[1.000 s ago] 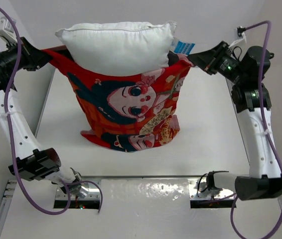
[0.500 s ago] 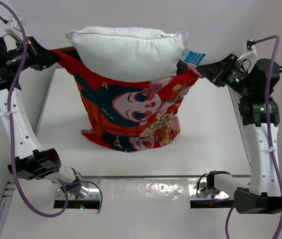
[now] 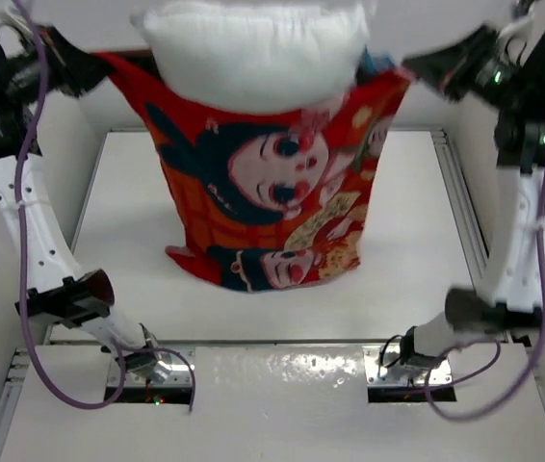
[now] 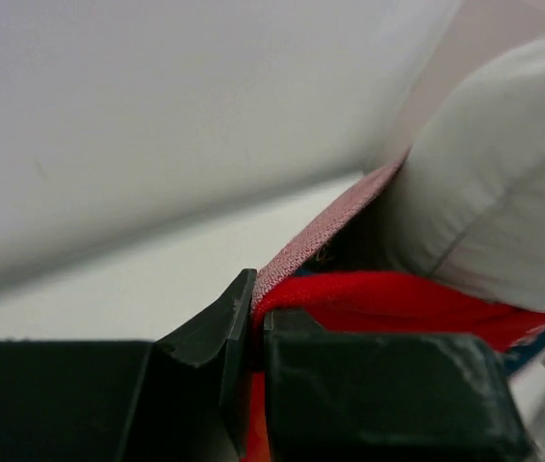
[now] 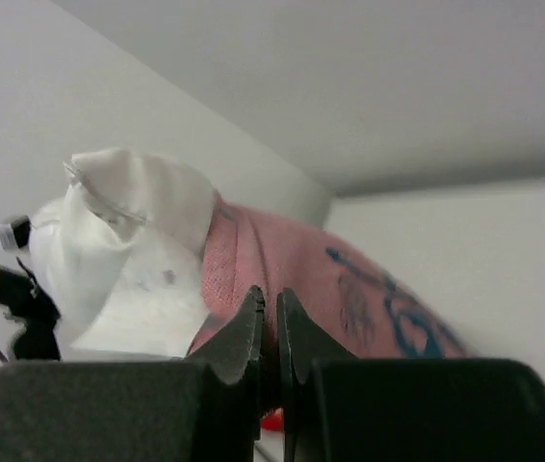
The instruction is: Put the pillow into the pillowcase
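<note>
The pillowcase [image 3: 272,183] hangs stretched between the two arms, its printed side with the cartoon children facing the overhead camera. Its lower end lies bunched on the white bench [image 3: 417,241]. The left fingers [image 4: 210,332] are closed tight on the upper left corner of the cloth, with the red hem and its paler pink reverse pinched between them. The right fingers [image 5: 237,339] are likewise clamped together on the upper right corner, where the pink reverse shows. The pillow [image 3: 253,48] sits in the open mouth of the pillowcase. Its lower part is down inside the cloth and its puffy upper part bulges above the rim, level with both arms, with its top cut off by the picture's edge.
</note>
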Robot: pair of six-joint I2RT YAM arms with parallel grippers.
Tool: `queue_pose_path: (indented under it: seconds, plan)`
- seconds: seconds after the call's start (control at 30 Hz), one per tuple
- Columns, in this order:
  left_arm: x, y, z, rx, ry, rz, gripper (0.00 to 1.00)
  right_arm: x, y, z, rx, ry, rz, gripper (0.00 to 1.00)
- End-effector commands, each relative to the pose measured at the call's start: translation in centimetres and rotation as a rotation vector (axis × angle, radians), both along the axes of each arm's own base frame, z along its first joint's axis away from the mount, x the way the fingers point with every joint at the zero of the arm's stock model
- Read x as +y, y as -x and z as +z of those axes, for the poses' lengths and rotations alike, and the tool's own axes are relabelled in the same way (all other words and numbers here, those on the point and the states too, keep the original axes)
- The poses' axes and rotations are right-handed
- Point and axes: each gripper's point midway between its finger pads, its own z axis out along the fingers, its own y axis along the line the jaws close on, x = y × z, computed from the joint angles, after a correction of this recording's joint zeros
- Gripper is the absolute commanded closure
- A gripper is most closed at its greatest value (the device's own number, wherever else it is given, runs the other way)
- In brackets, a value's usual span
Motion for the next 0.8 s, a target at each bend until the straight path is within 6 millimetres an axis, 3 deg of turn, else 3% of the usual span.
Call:
queue_pose_path:
  seconds: [0.0, 0.03, 0.07, 0.1, 0.13, 0.17, 0.2, 0.23, 0.27, 0.33, 0.37, 0.4, 0.47, 0.5, 0.57, 0.6, 0.63, 0.67, 0.7, 0.77]
  plan:
    - [6.7, 2.0, 17.8, -0.589, -0.003, 0.377, 1.0, -3.9, 2.8, 20.2, -0.558, -0.138, -0.1, 1.0]
    - [5.6, 5.1, 21.0, -0.717, -0.021, 0.364, 1.0, -4.4, 3.2, 20.8, -0.579, -0.173, -0.052, 1.0]
    - [6.8, 5.1, 20.3, -0.703, -0.005, 0.39, 1.0, -3.8, 2.7, 17.7, -0.479, -0.226, 0.03, 1.0]
    - [6.5, 5.8, 20.4, -0.724, -0.011, 0.376, 1.0, -2.8, 5.2, 18.4, -0.612, -0.226, 0.094, 1.0]
    - [5.9, 6.2, 20.0, -0.712, -0.024, 0.368, 1.0, -2.9, 5.6, 16.7, -0.617, -0.223, 0.069, 1.0]
    - [5.3, 5.3, 18.4, -0.651, -0.03, 0.322, 1.0, -3.2, 6.2, 14.5, -0.594, -0.221, -0.007, 1.0]
    - [5.8, 4.1, 16.9, -0.6, -0.019, 0.319, 1.0, -4.6, 4.2, 11.0, -0.472, -0.139, -0.111, 1.0]
    - [6.8, 3.1, 15.7, -0.546, 0.009, 0.338, 1.0, -5.6, 3.9, 9.7, -0.414, -0.104, -0.172, 1.0]
    - [8.5, 3.0, 15.0, -0.519, 0.017, 0.377, 1.0, -6.1, 4.4, 9.7, -0.405, -0.066, -0.208, 1.0]
    - [10.4, 5.1, 16.0, -0.538, -0.001, 0.408, 1.0, -5.0, 7.1, 10.9, -0.473, 0.005, -0.159, 1.0]
    - [9.6, 6.2, 16.2, -0.544, -0.028, 0.367, 1.0, -3.1, 10.1, 13.0, -0.593, 0.06, -0.102, 1.0]
    - [8.0, 8.1, 18.0, -0.626, -0.104, 0.338, 1.0, -2.3, 11.6, 14.0, -0.647, 0.082, -0.087, 1.0]
    - [5.3, 9.7, 18.7, -0.651, -0.157, 0.236, 1.0, -0.6, 15.4, 16.3, -0.796, 0.15, -0.08, 1.0]
    - [4.3, 10.2, 19.1, -0.664, -0.162, 0.197, 1.0, -0.4, 16.2, 16.8, -0.833, 0.161, -0.093, 1.0]
    - [2.6, 10.1, 19.1, -0.662, -0.131, 0.125, 1.0, -1.0, 15.9, 16.6, -0.854, 0.161, -0.131, 1.0]
    - [2.2, 9.1, 18.6, -0.641, -0.092, 0.105, 1.0, -2.1, 14.7, 16.4, -0.836, 0.136, -0.176, 1.0]
    - [3.0, 7.4, 18.1, -0.628, -0.054, 0.139, 1.0, -4.0, 11.4, 14.8, -0.754, 0.095, -0.211, 1.0]
    - [4.1, 6.6, 17.8, -0.622, -0.043, 0.183, 1.0, -4.3, 10.9, 14.1, -0.721, 0.082, -0.215, 1.0]
    - [4.0, 5.6, 17.3, -0.607, -0.022, 0.181, 1.0, -6.0, 7.7, 12.3, -0.63, 0.041, -0.234, 1.0]
    - [3.4, 5.1, 17.0, -0.606, -0.035, 0.17, 1.0, -6.7, 5.2, 10.1, -0.521, -0.018, -0.201, 1.0]
